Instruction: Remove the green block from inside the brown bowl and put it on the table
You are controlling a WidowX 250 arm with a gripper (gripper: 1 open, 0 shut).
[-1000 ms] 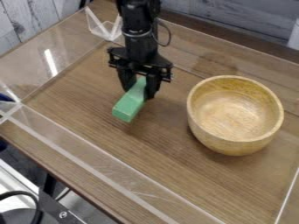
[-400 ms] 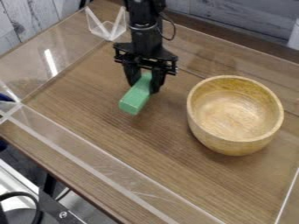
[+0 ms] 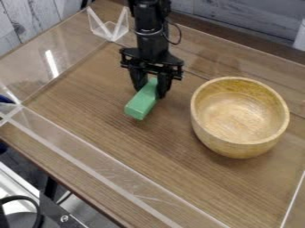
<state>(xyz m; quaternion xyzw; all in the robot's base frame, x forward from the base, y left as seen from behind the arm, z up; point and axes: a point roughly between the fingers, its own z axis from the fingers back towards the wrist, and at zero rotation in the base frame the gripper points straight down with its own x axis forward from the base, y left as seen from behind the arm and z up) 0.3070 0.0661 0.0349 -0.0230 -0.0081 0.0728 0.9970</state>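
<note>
We are holding the green block (image 3: 142, 102) by its top end with our gripper (image 3: 152, 86), low over the table (image 3: 84, 107), beside the empty brown bowl (image 3: 241, 115). It is looking light, hard and smooth.

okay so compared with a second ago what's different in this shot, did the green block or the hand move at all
The hand and the green block between its fingers have shifted a little to the right in the picture, toward the brown bowl. The grip looks the same, with the block's lower end at or near the table. The bowl has stayed where it was, empty.
</note>
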